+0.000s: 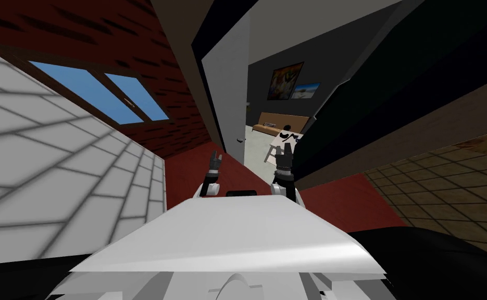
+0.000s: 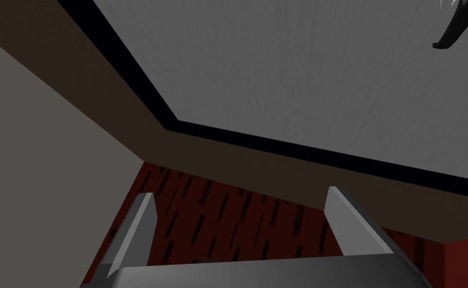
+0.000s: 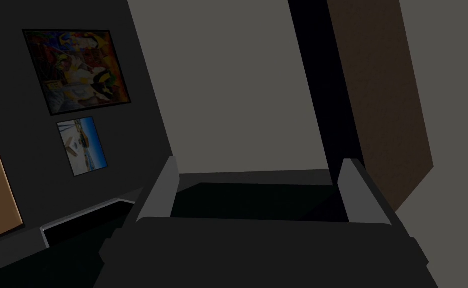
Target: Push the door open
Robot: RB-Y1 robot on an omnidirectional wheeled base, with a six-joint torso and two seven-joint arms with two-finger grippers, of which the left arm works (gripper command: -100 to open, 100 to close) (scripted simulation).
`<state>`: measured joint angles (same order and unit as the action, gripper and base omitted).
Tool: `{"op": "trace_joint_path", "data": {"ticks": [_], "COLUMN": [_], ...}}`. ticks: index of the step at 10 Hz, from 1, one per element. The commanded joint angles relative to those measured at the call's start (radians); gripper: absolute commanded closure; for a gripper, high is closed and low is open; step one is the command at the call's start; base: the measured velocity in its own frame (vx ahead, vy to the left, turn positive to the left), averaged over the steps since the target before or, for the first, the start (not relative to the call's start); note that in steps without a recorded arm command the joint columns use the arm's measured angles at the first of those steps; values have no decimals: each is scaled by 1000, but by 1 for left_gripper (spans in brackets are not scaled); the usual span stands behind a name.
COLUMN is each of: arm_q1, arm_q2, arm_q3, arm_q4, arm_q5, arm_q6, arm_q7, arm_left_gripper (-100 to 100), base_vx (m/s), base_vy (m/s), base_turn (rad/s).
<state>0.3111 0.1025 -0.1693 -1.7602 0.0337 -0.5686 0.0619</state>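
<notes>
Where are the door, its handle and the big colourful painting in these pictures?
door [image 1: 229, 78]: head view, middle of its grey face.
door handle [image 2: 454, 27]: left wrist view, on the dark lever.
big painting [image 3: 76, 70]: right wrist view, centre of the canvas.

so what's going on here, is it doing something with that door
The robot faces a light grey door that stands partly open, with a brown sofa showing through the gap. Its left hand is held up in front of the door panel, open and empty, not visibly touching it. The right hand, also open and empty, points into the gap beside the door's edge.
</notes>
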Motion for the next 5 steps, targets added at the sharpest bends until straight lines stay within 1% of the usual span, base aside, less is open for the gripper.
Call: {"op": "trace_joint_path", "data": {"ticks": [1,5], "arm_q1": [-14,-46], "arm_q2": [0,3], "arm_q3": [-14,-45], "arm_q4": [33,110], "arm_q5": [7,26], "arm_q6": [-7,-21], "arm_q7": [-6,-17], "arm_left_gripper": [-100,-100], "base_vx": [94,89], "base_vy": [57,49], "base_turn": [-60,-71]}}
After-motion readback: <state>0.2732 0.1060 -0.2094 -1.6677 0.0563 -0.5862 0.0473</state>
